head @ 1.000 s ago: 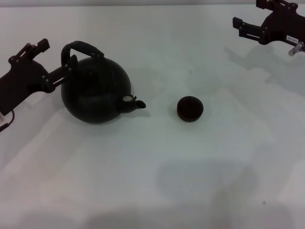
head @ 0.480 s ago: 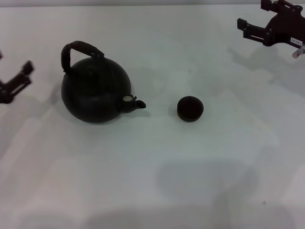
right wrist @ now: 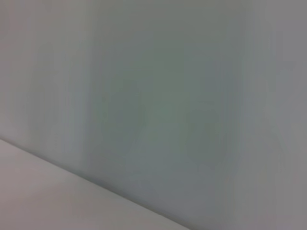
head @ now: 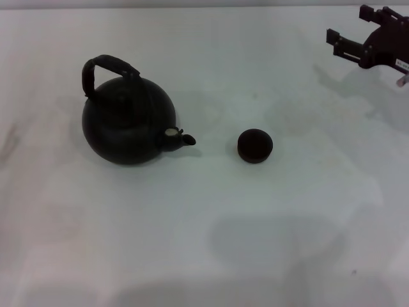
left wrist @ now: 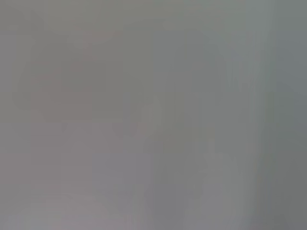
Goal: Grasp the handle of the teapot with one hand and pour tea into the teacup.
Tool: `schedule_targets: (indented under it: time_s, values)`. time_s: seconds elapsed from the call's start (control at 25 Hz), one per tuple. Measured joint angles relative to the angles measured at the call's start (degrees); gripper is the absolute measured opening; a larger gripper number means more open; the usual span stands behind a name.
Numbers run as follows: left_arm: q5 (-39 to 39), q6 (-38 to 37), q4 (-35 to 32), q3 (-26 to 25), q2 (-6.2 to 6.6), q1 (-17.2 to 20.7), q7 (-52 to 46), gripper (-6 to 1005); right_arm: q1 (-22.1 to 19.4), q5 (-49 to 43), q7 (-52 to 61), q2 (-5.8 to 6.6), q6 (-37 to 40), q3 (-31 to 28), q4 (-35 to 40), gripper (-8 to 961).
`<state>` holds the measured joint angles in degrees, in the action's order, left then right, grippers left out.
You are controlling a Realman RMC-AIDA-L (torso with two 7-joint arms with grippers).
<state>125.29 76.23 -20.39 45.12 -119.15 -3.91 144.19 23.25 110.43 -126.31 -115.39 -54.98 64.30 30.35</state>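
The teapot (head: 128, 120) is seen in the head view standing upright on the white tabletop (head: 204, 243), toward the robot's left side. Its arched handle (head: 105, 66) rises over the top, with nothing gripping it, and the short pale-rimmed spout (head: 177, 136) is pointed toward the teacup (head: 255, 145). The teacup is set on the tabletop to the right of the teapot, near the spout but apart from it.

The right tool (head: 348, 41) is shown only in the head view, at the far right corner, raised and well away from both teapot and teacup. Two dark fingers are seen held apart with nothing between them, so the tool is spread wide and empty. The left tool is not shown in the head view at all.

Nothing of this is given by the two wrist views: only a plain pale grey surface is seen in each, without teapot, teacup or fingers, so the left tool's state cannot be told.
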Motion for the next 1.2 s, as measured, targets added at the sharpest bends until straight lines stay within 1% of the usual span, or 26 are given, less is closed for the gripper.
schedule_targets:
  time_s: [0.12, 0.32, 0.48, 0.76, 0.96, 1.2]
  values:
    - [3.16, 0.32, 2.33, -0.67, 0.02, -0.22, 1.60, 879, 0.02, 4.12, -4.80, -0.10, -1.11, 0.08, -2.90, 867]
    - [9.04, 0.01, 6.20, -0.70, 0.06, -1.62, 4.57, 877, 0.08, 12.19, -13.70, -0.29, -4.29, 0.06, -7.79, 867]
    - [9.87, -0.20, 7.24, -0.79, 0.06, -2.72, 6.90, 876, 0.48, 16.63, -17.24, -0.20, -4.51, -0.21, -11.56, 867]
    - [12.71, -3.03, 10.89, -2.28, 0.15, -6.43, 7.60, 876, 0.18, 17.71, -17.86, 0.11, -5.44, -2.15, -11.77, 870]
    - [12.70, -2.71, 10.99, -2.15, 0.00, -6.67, 8.31, 876, -0.70, 18.08, -20.43, -0.02, -8.22, -3.96, -12.38, 871]
    - [12.70, -1.90, 11.91, -2.30, -0.09, -6.54, 8.36, 876, -1.04, 19.32, -20.93, -0.06, -8.65, -4.65, -12.47, 871]
